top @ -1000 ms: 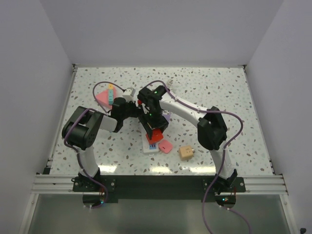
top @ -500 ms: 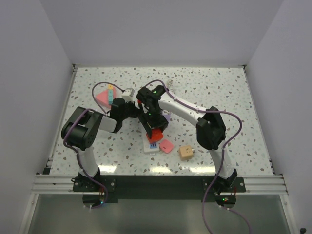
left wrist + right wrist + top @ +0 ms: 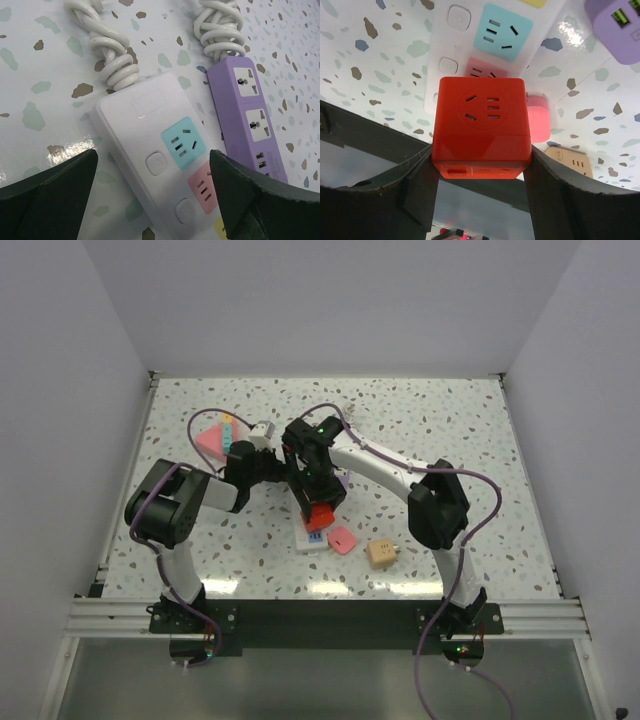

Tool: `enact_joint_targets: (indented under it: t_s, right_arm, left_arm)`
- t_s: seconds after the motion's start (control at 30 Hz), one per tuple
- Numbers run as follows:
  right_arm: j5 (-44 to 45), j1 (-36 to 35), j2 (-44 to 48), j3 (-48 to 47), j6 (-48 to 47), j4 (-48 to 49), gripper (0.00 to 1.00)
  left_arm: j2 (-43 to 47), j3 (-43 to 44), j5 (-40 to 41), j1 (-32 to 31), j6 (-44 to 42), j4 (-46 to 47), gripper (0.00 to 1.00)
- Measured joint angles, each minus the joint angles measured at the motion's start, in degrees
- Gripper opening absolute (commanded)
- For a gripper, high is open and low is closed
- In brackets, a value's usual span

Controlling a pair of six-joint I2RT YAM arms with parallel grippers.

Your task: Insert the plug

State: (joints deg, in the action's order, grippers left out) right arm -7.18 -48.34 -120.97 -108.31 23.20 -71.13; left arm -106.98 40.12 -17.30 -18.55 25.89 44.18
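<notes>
Right arm (image 3: 380, 462): elbow has edged slightly toward 3 o'clock; red plug (image 3: 480, 120) has barely shifted.
Hidden: plug's prongs face away, unseen; white strip (image 3: 145, 135) is cut off at 6 o'clock.
Red plug: glossy cube with its socket face showing, over the strip's pink outlet (image 3: 470, 67), clenched by right gripper (image 3: 481, 167).
Left gripper (image 3: 152, 180): released, straddling the strip.
</notes>
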Motion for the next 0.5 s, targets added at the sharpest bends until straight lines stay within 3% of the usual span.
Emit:
enact_joint_targets:
  t_s: [0.5]
  right_arm:
    - [1.1, 1.0, 1.8, 2.8, 1.4, 3.5, 0.00]
  left_arm:
    - [0.0, 0.0, -0.5, 0.2, -0.1, 0.0, 0.99]
